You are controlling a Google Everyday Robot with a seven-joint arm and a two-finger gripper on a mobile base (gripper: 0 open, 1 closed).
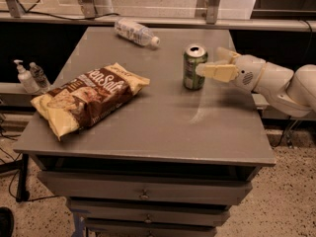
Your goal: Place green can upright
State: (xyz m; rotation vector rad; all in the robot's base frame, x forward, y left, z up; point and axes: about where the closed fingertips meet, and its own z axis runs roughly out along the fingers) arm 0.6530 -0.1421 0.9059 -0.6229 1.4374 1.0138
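Green can (194, 68) stands upright right at the tips of the gripper (211, 62), its fingers spread, not clamping. Best move: back straight away, no sideways nudge.

Can (194, 68) on table (173, 127) — gripper (208, 61) just right
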